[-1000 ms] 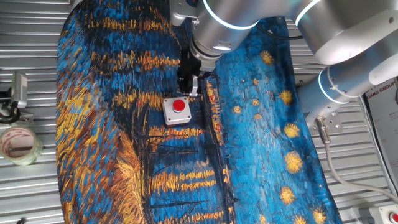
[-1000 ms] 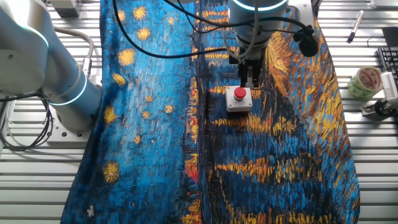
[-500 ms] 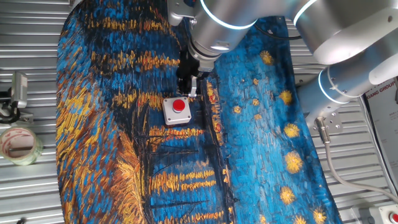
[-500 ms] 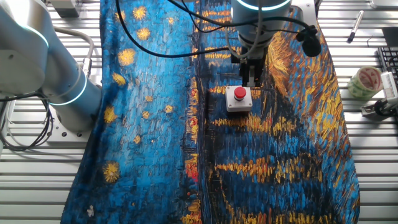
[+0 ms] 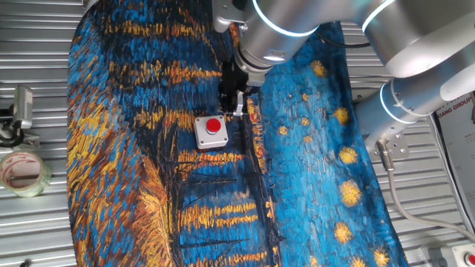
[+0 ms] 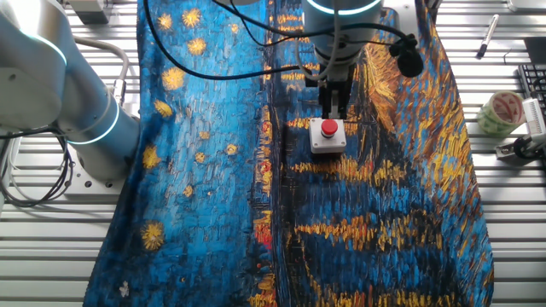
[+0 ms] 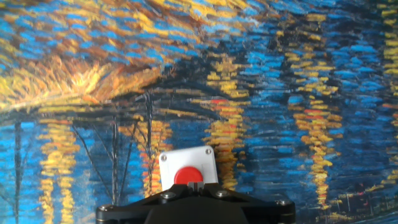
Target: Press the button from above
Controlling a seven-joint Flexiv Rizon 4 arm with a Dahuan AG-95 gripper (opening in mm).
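Note:
The button (image 5: 214, 125) is a red dome in a light grey square box (image 5: 202, 139) lying on the Starry-Night-style painted cloth (image 5: 133, 185). It also shows in the other fixed view (image 6: 328, 128) and low in the hand view (image 7: 188, 176). My gripper (image 5: 231, 105) hangs well above the box's far edge, a little behind the dome; the other fixed view shows the gripper (image 6: 333, 111) directly behind the button. In the hand view the fingertips (image 7: 194, 185) meet, with nothing between them.
A tape roll (image 5: 22, 172) and a small metal clamp (image 5: 22, 107) lie off the cloth on the slatted table (image 5: 37, 237). A pen (image 6: 486, 36) lies at the far corner. The arm's base (image 6: 81, 115) stands beside the cloth.
The gripper has barely moved. The button and box have not moved.

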